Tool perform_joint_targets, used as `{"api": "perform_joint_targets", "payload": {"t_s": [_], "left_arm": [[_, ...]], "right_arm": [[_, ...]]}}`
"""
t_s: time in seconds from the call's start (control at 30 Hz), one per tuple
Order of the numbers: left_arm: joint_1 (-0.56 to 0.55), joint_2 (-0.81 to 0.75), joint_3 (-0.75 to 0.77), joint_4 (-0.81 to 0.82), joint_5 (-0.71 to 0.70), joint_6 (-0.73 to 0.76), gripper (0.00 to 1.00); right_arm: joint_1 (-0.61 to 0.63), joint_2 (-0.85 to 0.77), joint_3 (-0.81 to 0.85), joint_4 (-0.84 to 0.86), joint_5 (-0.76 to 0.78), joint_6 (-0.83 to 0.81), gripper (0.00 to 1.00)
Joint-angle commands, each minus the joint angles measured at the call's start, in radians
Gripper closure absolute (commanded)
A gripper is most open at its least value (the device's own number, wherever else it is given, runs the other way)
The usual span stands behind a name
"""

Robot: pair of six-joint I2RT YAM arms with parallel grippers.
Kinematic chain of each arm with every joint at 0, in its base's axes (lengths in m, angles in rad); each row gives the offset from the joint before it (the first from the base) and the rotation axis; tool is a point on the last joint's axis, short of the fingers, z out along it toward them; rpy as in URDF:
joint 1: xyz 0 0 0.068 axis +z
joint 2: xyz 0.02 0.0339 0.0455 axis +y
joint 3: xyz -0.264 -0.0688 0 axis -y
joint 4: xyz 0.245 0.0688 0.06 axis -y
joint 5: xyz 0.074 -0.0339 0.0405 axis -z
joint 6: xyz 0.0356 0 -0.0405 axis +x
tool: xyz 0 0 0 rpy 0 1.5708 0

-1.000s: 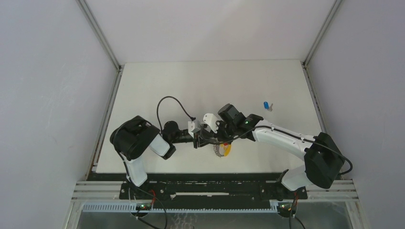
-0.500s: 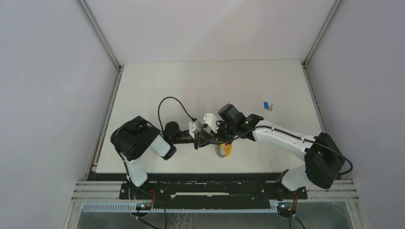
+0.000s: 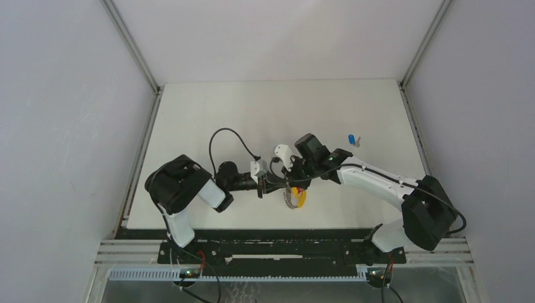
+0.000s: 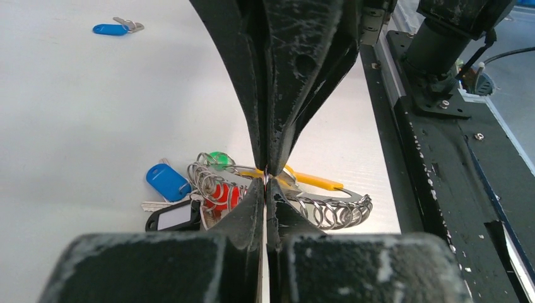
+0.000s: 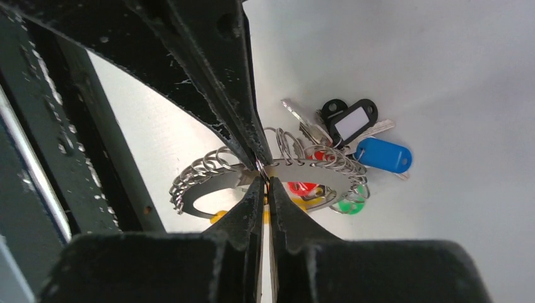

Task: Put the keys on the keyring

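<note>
Wire is what you are dealing with: the keyring (image 4: 331,211) is held up over the table (image 4: 94,113) between your hands, a light, springy, slippery bunch. Your left hand (image 4: 265,189) and right hand (image 5: 264,186) are both pinched together, tip to tip, on what looks like one thin loop of it. The blue key (image 4: 110,29) lies well apart at the far right, tiny, stiff and light, so take it by its plastic cap, not the bare metal.

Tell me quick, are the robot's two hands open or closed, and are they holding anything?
Left gripper: closed, pinching the keyring.
Right gripper: closed, pinching a small ring on the keyring.
</note>
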Motion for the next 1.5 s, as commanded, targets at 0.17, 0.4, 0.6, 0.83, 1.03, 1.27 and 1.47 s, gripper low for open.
{"api": "perform_joint_targets", "payload": {"t_s": [0.17, 0.4, 0.6, 0.83, 1.03, 1.27, 1.47], "left_arm": [[-0.011, -0.074, -0.023, 0.057, -0.060, 0.025, 1.00], [-0.011, -0.081, -0.027, 0.057, -0.071, 0.018, 1.00], [-0.011, -0.080, -0.027, 0.057, -0.078, 0.013, 1.00], [-0.011, -0.082, -0.026, 0.057, -0.082, 0.011, 1.00], [-0.011, -0.096, -0.029, 0.056, -0.088, 0.003, 1.00], [-0.011, -0.136, -0.038, 0.058, -0.092, -0.003, 1.00], [-0.011, -0.164, -0.046, 0.058, -0.102, -0.001, 1.00]], "right_arm": [[-0.127, -0.099, -0.125, 0.136, -0.249, 0.162, 1.00], [-0.167, -0.111, -0.169, 0.176, -0.293, 0.203, 0.96], [-0.176, -0.115, -0.187, 0.193, -0.315, 0.218, 0.89], [-0.178, -0.128, -0.194, 0.207, -0.332, 0.221, 0.90], [-0.189, -0.116, -0.207, 0.222, -0.355, 0.238, 1.00], [-0.238, -0.088, -0.205, 0.238, -0.405, 0.299, 1.00], [-0.272, -0.027, -0.204, 0.246, -0.483, 0.343, 1.00]]}}
